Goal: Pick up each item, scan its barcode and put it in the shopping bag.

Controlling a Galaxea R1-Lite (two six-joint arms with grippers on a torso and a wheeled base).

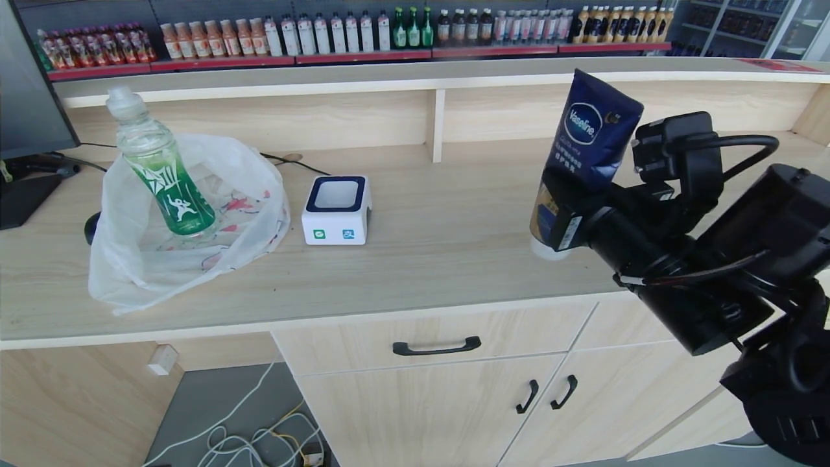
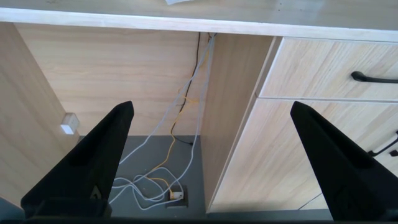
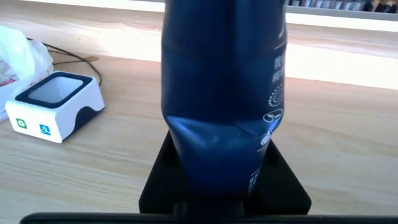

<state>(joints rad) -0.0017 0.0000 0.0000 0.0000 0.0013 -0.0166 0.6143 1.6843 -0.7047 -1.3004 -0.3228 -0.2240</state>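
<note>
Dark blue squeeze tube (image 1: pixel 591 139), upright, white cap down, in right gripper (image 1: pixel 574 217).
Gripper clenched on tube's lower body over light wood counter (image 1: pixel 441 253), well right of white scanner box (image 1: pixel 337 210). Left gripper (image 2: pixel 208 168) released, spread wide, below counter edge. Green-labelled clear bottle (image 1: pixel 162 170) stands in translucent shopping bag (image 1: pixel 123 266).

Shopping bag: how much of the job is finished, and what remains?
Done: one green bottle stands inside the shopping bag. In hand: the right gripper is shut on the blue tube, to the right of the scanner, not over it. Remaining: scan the tube, then bag it. The left gripper hangs open below the counter edge.
</note>
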